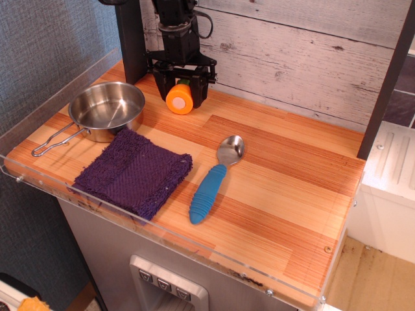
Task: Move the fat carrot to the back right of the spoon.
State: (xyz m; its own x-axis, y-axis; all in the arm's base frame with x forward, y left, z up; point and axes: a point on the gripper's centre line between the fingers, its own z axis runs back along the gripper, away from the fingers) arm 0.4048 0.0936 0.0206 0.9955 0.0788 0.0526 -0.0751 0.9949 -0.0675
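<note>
Your tool (181, 91) looks clamped on the fat carrot (179, 100) near the worktop's (292, 214) back-left corner; carrying it beyond the spoon (214, 178) remains.

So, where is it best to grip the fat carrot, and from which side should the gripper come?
Grip the fat carrot across its round orange body, coming from above. It lies on its side with the pale flat end facing the camera, so its curved flanks are free left and right. The gripper straddles it this way; whether it is shut is unclear.
</note>
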